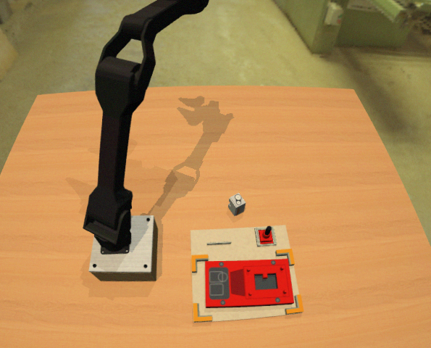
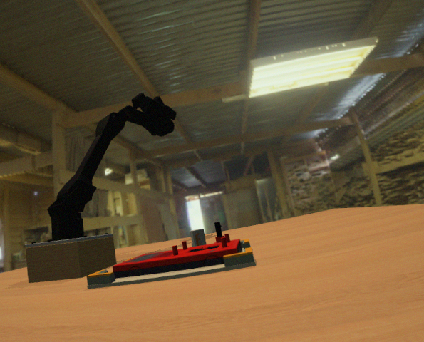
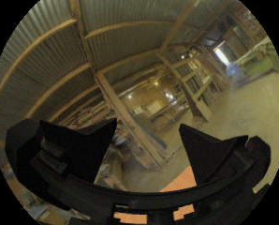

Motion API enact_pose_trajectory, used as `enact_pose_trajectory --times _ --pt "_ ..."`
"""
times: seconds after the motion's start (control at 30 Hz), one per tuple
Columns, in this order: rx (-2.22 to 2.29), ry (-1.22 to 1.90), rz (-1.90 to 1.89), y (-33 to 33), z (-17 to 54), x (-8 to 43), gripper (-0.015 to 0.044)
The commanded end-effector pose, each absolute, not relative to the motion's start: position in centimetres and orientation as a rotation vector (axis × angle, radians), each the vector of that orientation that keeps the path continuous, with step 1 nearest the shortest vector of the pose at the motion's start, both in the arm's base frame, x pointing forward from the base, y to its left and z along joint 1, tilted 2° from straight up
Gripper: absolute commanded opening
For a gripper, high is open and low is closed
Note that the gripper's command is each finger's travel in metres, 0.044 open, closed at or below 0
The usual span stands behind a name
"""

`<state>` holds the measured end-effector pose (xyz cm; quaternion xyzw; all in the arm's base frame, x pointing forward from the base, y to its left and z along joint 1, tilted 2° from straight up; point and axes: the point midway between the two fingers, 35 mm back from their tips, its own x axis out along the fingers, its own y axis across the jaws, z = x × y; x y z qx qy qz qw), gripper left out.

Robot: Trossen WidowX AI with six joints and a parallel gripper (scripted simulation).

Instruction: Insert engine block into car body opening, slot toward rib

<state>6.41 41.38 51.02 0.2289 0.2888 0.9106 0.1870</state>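
Note:
The engine block (image 1: 236, 204) (image 2: 197, 237) is a small grey block with two circles on top. It stands upright on the table behind the board, with a notch showing on its left side in the top view. The red car body (image 1: 237, 283) (image 2: 149, 261) lies on the board. Its rectangular opening (image 1: 266, 283) shows a dark floor, and a small red rib (image 1: 264, 275) juts in from the back edge. My gripper (image 3: 149, 124) is open, with nothing between its fingers. It is raised high, far from block and car; the top view cuts it off.
The beige board (image 1: 241, 233) has orange corner brackets (image 1: 201, 318) around the car. Behind the car are a red square piece with a black stick (image 1: 267, 230) (image 2: 218, 229) and a thin grey strip (image 1: 219, 243). The arm's metal base (image 1: 142, 243) (image 2: 94, 254) stands left of the board.

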Motion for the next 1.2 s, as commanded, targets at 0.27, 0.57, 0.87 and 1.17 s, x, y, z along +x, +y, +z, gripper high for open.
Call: enact_pose_trajectory --times 0.27,0.57,0.87,1.17 --pt "0.779 0.797 2.448 42.5 51.4 9.7 0.0440" --pt "0.930 0.761 2.244 44.0 50.8 14.8 0.0440" --pt "1.022 0.720 2.003 44.9 49.0 20.3 0.0440" --pt "1.046 0.689 1.742 45.0 45.9 25.8 0.0440"
